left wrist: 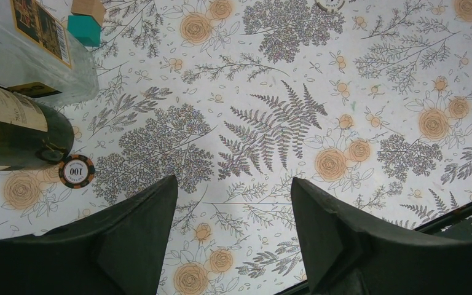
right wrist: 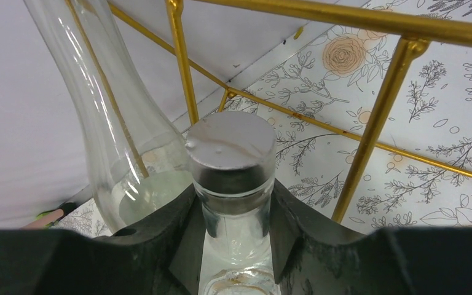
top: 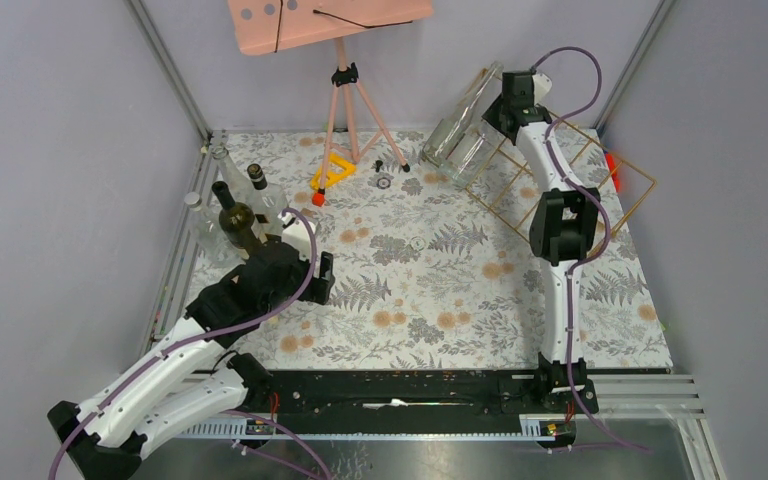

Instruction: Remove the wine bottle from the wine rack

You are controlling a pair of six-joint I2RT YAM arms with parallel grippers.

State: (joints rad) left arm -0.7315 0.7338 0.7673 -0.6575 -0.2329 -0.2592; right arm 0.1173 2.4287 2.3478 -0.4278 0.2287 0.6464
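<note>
Wine bottle (right wrist: 233,184) is gripped at the neck, just under its silver cap, clamped between the fingers of the right gripper (right wrist: 235,221). It is seated slanted in the wine rack (right wrist: 376,117) at far right, beside a second clear bottle (right wrist: 114,123). The neck hold is judged to permit withdrawal along the slant, clear of the gold wires. Left gripper (left wrist: 233,209) is held apart and empty above the table, near a dark bottle (left wrist: 12,129).

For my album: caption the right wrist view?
Right pincer grips the capped wine bottle by its neck, gold wine rack behind.
</note>
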